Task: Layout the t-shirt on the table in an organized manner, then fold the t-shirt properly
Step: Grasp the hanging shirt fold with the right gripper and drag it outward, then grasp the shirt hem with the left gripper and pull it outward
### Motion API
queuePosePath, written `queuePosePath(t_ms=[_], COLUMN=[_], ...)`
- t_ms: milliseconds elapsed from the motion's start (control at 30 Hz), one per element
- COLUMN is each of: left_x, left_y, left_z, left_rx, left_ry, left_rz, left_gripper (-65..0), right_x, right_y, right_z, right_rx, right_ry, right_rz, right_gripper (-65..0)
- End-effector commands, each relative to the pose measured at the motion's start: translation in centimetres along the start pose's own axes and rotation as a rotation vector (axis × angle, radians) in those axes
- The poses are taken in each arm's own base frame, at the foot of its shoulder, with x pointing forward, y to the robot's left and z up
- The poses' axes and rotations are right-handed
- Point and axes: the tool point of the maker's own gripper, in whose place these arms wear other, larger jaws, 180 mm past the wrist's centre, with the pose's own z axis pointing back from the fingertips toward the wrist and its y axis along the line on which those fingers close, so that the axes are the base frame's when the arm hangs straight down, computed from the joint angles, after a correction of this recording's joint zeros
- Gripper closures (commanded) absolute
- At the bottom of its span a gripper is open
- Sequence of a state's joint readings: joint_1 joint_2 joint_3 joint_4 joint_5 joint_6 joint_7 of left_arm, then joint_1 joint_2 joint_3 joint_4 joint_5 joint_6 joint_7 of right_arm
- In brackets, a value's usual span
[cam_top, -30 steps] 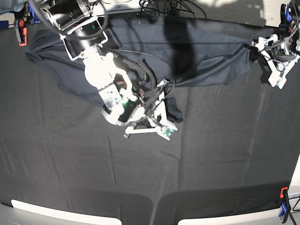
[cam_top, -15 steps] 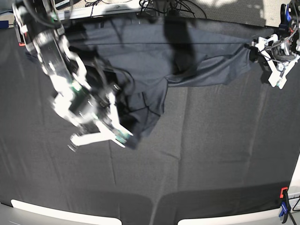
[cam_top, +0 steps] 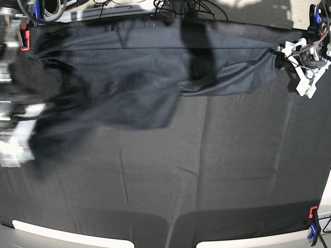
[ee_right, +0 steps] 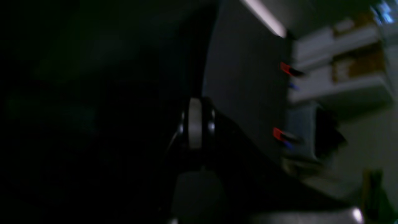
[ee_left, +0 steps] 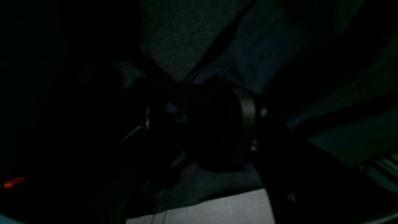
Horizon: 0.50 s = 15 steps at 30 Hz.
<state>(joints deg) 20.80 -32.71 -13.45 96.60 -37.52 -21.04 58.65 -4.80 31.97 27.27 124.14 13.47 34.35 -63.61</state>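
- T-shirt (cam_top: 129, 77) trails rightward from the closed right end effector (cam_top: 18, 139), blurred at the surface's (cam_top: 217, 181) left edge, apparently gripping its hem.
- Long axis runs across the far side toward the open left end effector (cam_top: 305, 77).
- Earlier, the right end effector was mid-surface; it has swept left, spreading the fabric.

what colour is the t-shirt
Dark navy-charcoal t-shirt, plain with no pattern visible; it shows best in the base view.

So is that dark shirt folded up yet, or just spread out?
Spread out, not folded. The t-shirt stretches across the far side of the table, its near edge uneven and blurred toward the base view's left.
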Motion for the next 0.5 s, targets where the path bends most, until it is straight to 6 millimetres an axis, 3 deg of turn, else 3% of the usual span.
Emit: queuePosePath(t_ms=[0,100,200,367,467], left_x=[1.3,3.2,5.9,10.0,11.8], left_y=[0.3,-0.8,-3.1,-7.5,-9.1], left_z=[0.6,1.0,2.4,6.1,7.9], left_rx=[0.006,-0.007,-0.033,-0.064,-0.077], left_ry=[-0.046,-0.124,-0.223,-0.380,-0.469], left_rz=[-0.016,-0.038,-0.089,-0.216,-0.264], left_gripper=[-28.4,-28.4,-28.4,-28.4,-28.4], right_x=[0.5,-0.4,-1.9,-5.0,-7.2], right_y=[-1.9,-3.5,-3.6,-1.2,0.9], right_z=[0.8,2.0,2.6,2.6,2.7], right_rx=[-0.044,-0.065,-0.057,-0.004,0.031], right_ry=[-0.026,-0.039,-0.013,0.073,0.139], right_rz=[0.018,-0.046,-0.068,-0.081,-0.104], right_gripper=[0.0,0.0,0.0,0.0,0.0])
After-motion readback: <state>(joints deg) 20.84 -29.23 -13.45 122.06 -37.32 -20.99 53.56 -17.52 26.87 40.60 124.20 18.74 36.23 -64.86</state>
